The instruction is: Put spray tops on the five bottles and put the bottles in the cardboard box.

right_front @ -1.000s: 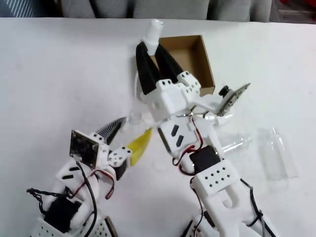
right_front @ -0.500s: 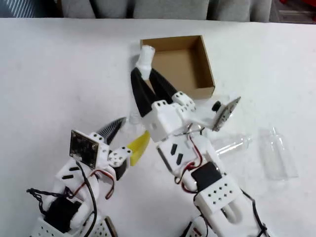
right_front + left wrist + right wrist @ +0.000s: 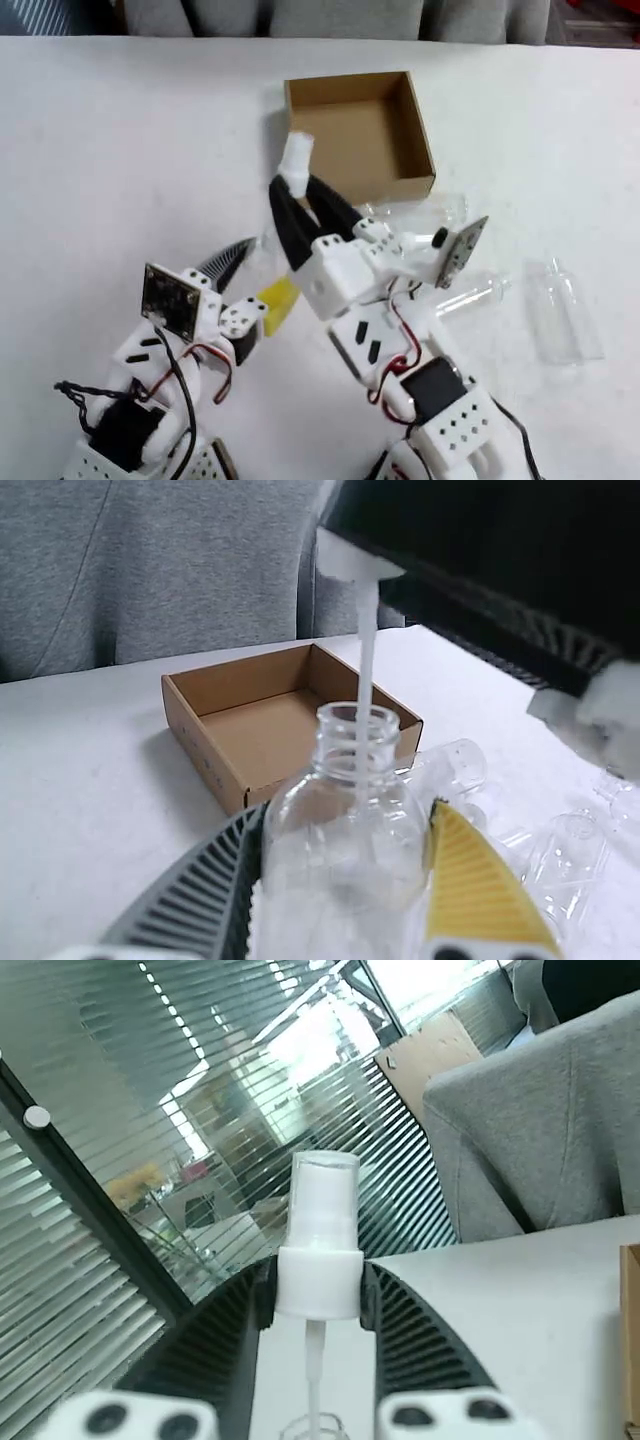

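My left gripper (image 3: 262,268) is shut on an upright clear bottle (image 3: 345,820), which sits between its grey and yellow fingers. Just above it, my right gripper (image 3: 295,180) is shut on a white spray top (image 3: 296,157), pinched between the black fingers. From the left wrist, the spray top's thin tube (image 3: 366,680) hangs down into the bottle's open neck. The right wrist view has the spray top (image 3: 320,1250) in the right gripper (image 3: 318,1278), with the bottle's rim (image 3: 315,1428) directly under it. The cardboard box (image 3: 400,100) stands open just beyond both grippers.
Clear uncapped bottles lie on the table to the right of the arms: one by the box's front corner (image 3: 425,212), one behind the right wrist (image 3: 475,295), one farther right (image 3: 560,310). Grey chair backs (image 3: 150,570) line the far table edge.
My right gripper has drawn the spray top back from the box's far corner toward the bottle in my left gripper, bringing it over the neck. The left arm has stayed put.
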{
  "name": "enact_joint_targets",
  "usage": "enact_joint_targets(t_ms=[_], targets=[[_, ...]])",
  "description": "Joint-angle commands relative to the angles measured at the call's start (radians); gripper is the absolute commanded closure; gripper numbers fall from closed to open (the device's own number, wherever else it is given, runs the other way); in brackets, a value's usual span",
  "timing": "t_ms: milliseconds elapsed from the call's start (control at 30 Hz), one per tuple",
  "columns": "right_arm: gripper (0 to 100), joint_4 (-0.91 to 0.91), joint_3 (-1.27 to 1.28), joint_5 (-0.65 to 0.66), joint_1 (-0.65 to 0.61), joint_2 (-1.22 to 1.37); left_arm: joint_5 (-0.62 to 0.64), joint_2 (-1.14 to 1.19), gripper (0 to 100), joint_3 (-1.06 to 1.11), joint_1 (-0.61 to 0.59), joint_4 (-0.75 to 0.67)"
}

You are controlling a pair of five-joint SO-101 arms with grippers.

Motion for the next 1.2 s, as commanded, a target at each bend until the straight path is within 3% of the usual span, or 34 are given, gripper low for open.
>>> enact_joint_targets(t_ms=[0, 333, 500, 700, 933, 1167], targets=[[98.2, 0.038, -0.009, 0.002, -0.035, -0.035, 0.014, -0.010, 94, -0.009, 0.002, -0.009], [98.1, 0.059, 0.012, 0.005, -0.039, -0.042, 0.014, -0.010, 94, -0.009, 0.002, -0.009], [98.1, 0.111, 0.006, 0.155, -0.081, -0.048, 0.014, -0.010, 94, -0.006, 0.002, -0.009], [98.0, 0.168, 0.006, 0.164, -0.093, -0.124, 0.014, -0.010, 94, -0.008, 0.002, -0.009], [82.4, 0.263, 0.006, 0.157, -0.093, -0.200, 0.014, -0.010, 94, -0.006, 0.002, -0.009], [79.4, 0.323, -0.012, 0.164, -0.091, -0.255, 0.014, -0.010, 94, -0.006, 0.002, -0.009]])
